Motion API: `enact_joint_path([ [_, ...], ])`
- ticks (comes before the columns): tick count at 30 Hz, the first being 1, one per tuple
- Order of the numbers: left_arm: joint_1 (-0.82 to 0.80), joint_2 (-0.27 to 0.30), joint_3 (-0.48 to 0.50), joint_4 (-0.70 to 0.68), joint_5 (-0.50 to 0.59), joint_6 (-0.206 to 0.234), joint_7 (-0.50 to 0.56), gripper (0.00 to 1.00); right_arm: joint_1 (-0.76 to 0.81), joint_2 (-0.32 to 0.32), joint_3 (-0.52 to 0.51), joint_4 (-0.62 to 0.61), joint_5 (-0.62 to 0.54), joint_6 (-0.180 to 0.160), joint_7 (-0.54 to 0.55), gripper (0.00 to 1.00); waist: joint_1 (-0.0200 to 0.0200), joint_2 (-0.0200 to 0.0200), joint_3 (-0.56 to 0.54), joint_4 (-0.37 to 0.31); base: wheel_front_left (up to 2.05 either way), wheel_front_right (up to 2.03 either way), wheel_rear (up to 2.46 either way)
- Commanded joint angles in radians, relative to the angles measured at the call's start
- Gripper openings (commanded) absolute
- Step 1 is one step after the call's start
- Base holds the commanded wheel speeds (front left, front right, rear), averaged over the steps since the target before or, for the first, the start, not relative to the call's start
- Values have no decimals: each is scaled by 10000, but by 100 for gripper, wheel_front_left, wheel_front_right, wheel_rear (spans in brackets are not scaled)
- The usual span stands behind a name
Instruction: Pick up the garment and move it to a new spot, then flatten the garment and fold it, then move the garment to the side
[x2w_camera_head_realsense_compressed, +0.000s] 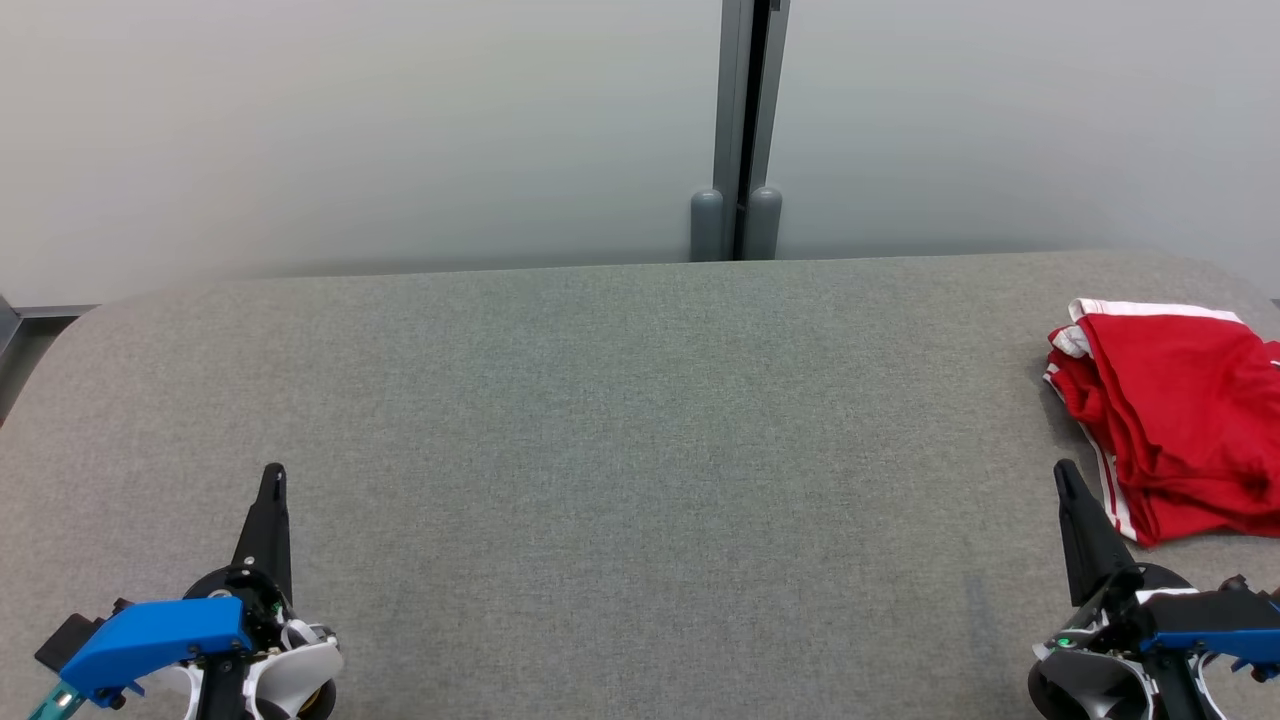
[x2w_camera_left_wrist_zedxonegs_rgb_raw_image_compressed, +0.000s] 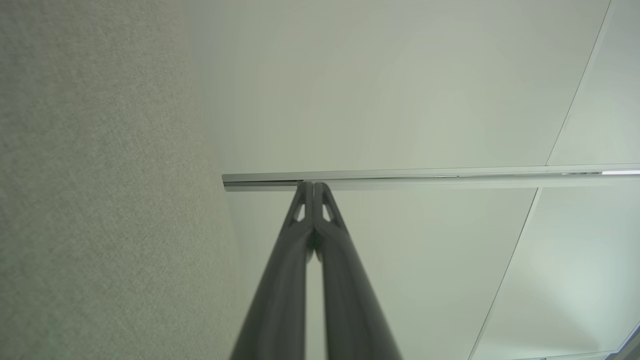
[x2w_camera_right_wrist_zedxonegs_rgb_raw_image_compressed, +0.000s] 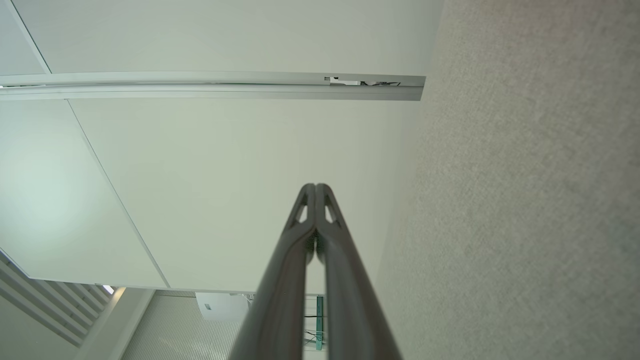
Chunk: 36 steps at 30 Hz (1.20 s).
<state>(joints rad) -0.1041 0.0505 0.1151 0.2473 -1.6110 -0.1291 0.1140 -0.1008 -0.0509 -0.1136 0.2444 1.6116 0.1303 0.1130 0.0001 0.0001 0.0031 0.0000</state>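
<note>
- left gripper (x2w_camera_head_realsense_compressed: 272, 485): near edge, fingers pressed together, empty.
- right gripper (x2w_camera_head_realsense_compressed: 1065, 485): likewise closed, empty.
- table (x2w_camera_head_realsense_compressed: 600, 400): grey cloth top.
- garment (x2w_camera_head_realsense_compressed: 1180, 420): red, white-striped (possibly shorts, partly cropped), folded at the table's right end, near the right gripper.
- wall (x2w_camera_head_realsense_compressed: 350, 120): pale, behind.

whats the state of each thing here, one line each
garment: red with white trim, folded in a stack at the table's right end, not held
left hand: shut, empty, over the bare table
right hand: shut, empty, just beside the garment's near edge, not gripping it
table: grey fabric top, bare in the middle
</note>
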Motion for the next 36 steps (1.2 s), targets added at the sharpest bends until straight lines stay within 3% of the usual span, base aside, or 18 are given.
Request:
enact_joint_path([
  [1,-93,-25,24,-42,-31,-42,41,0,-141,14,-24,18,24,7,26,0,-1,-1,0,0,0,0,0],
  [36,-93,-25,19,-43,-34,-40,38,0,-142,14,-22,18,26,7,24,0,-1,-1,0,0,0,0,0],
])
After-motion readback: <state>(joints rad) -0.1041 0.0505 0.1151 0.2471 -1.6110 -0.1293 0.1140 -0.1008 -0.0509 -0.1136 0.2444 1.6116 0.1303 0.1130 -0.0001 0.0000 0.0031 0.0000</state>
